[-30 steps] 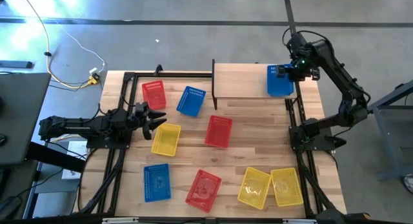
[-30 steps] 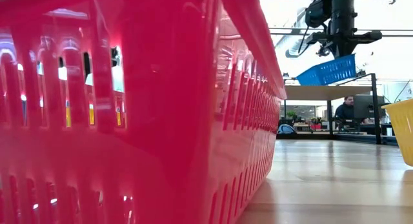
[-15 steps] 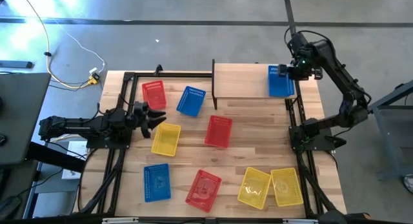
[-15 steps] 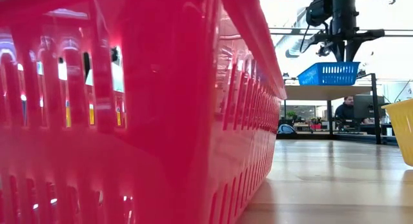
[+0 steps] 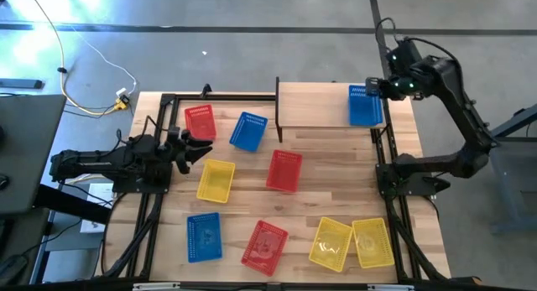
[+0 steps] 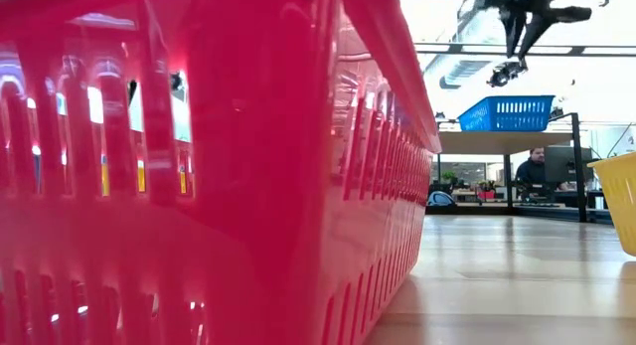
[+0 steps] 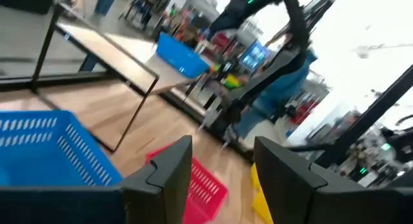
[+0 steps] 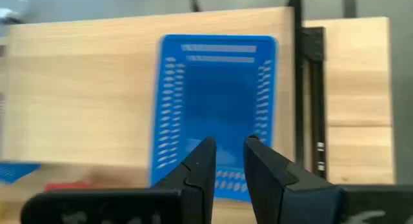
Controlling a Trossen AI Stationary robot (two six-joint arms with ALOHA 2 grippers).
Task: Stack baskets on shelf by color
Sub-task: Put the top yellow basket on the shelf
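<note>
One blue basket (image 5: 364, 105) rests flat on its bottom at the right end of the shelf (image 5: 310, 102), also seen in the low view (image 6: 509, 113) and right wrist view (image 8: 216, 101). My right gripper (image 5: 375, 88) hangs open just above the basket's far end, clear of it (image 6: 505, 75). My left gripper (image 5: 201, 148) stands open and level over the table's left part (image 7: 222, 166), between a red basket (image 5: 200, 122) and a yellow basket (image 5: 216, 180); nothing lies between its fingers.
On the tabletop lie two blue baskets (image 5: 248, 131), three red ones and three yellow ones (image 5: 331, 241) (image 5: 372, 242). The shelf's left and middle top is bare wood. A person sits in the room behind (image 6: 534, 171).
My right gripper has brought the tilted blue basket down level onto the shelf's right end, let go of it and risen clear. The basket stays on the shelf. My left gripper has lifted a little.
</note>
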